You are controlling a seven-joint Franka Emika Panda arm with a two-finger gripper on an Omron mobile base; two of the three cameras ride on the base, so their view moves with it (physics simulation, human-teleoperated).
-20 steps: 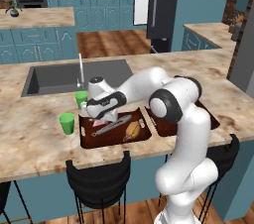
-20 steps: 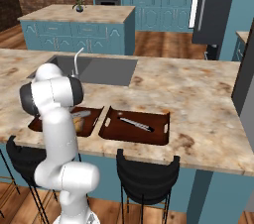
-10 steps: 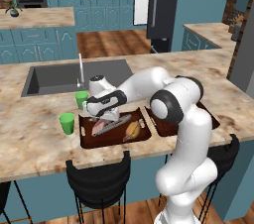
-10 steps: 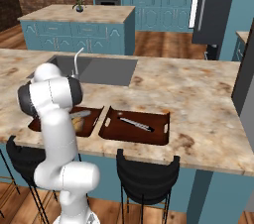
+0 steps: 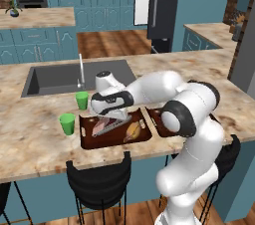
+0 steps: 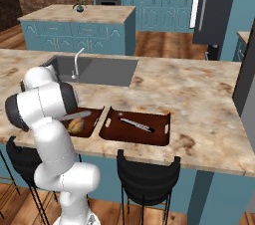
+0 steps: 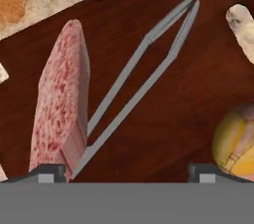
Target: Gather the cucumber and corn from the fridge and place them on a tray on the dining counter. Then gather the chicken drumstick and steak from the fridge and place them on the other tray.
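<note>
The arm bends low over the dining counter (image 5: 30, 144), its gripper (image 7: 126, 171) just above the left of two dark brown trays (image 5: 88, 142). In the hand view the jaws stand wide, one tip beside the near end of the steak (image 7: 59, 101) and the other well across toward the chicken drumstick (image 7: 237, 141); nothing is held between them. The steak lies on the tray as a pinkish-red slab with pale flecks, and silver tongs (image 7: 141, 77) lie right beside it, their arms joined at the far tip and drawing together again toward the gripper. The golden-tan drumstick rests on the same tray, on the other side of the tongs from the steak, its pale narrow end pointing away.

From the left base view two bright green cups (image 5: 66, 123) stand on the table just beside this tray, near the sink (image 5: 50, 79). The right base view shows the second tray (image 6: 162, 137) next to it, with another pair of tongs (image 6: 136, 125). The dark fridge (image 5: 162, 7) stands well behind.
</note>
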